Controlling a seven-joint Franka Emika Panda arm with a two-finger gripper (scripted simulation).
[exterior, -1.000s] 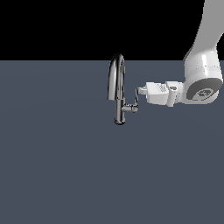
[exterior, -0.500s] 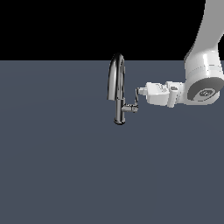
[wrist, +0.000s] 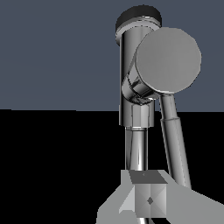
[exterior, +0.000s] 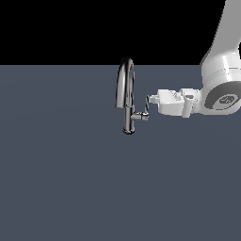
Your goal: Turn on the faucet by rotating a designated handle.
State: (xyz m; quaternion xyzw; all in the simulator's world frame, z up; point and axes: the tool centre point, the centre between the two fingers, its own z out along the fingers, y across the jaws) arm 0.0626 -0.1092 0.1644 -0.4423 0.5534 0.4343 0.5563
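Gripper (exterior: pixel 149 100) reaches in level from the exterior view's right, tip against the handle (exterior: pixel 144 112) just beside the faucet (exterior: pixel 126 94) stem, likely to push it round; finger spread unclear.

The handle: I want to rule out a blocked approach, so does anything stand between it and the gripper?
Nothing visible does. In the exterior view the gripper is right at the handle, on the faucet's right side, with only bare grey floor around them.
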